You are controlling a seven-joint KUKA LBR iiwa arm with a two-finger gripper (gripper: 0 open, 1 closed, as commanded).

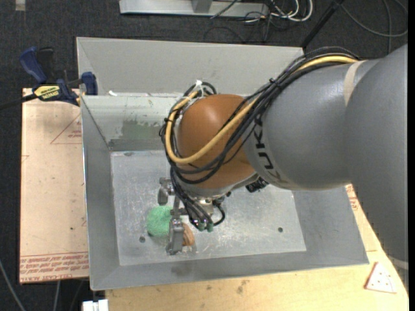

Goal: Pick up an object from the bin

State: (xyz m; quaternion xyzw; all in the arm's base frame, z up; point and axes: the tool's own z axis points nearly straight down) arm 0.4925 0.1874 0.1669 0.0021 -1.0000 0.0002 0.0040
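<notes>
My gripper (176, 237) reaches down to the bin floor near the front left, below the orange wrist cover. A soft green lump (157, 221) lies directly to the left of the fingers, touching or nearly touching them. A small brown-orange thing (189, 238) sits against the right side of the fingertips. Whether either thing is between the fingers is hidden by the gripper body.
The arm and its orange cover with cables hang over the middle of the bin and hide what is beneath. Bare grey floor shows to the right of the gripper and along the front wall.
</notes>
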